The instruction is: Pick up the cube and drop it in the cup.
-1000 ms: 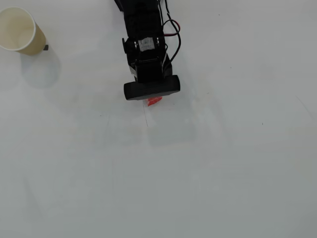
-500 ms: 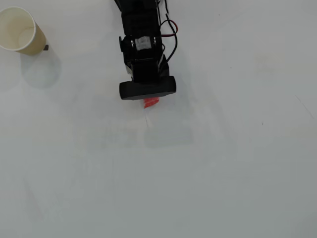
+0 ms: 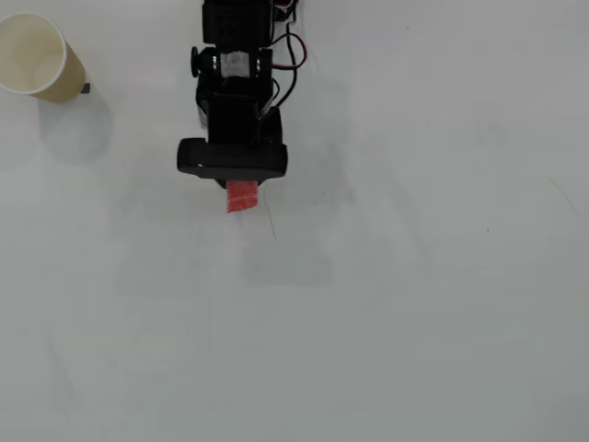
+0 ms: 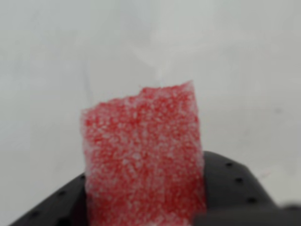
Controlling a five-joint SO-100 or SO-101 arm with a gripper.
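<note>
Red cube [image 4: 143,160] apparently clamped in gripper [image 3: 241,189], protruding beyond fingertips

A bare robot test bench, more lab or hobby desk than home or kitchen.

The plain, matte white tabletop [image 3: 414,304] fills the overhead view, marked only by faint scuffs and specks. On it are a black jointed robot arm [image 3: 235,83] with exposed red and black wires [image 3: 293,57], and a cream paper cup with a white inside [image 3: 37,57] at the top left corner.
</note>
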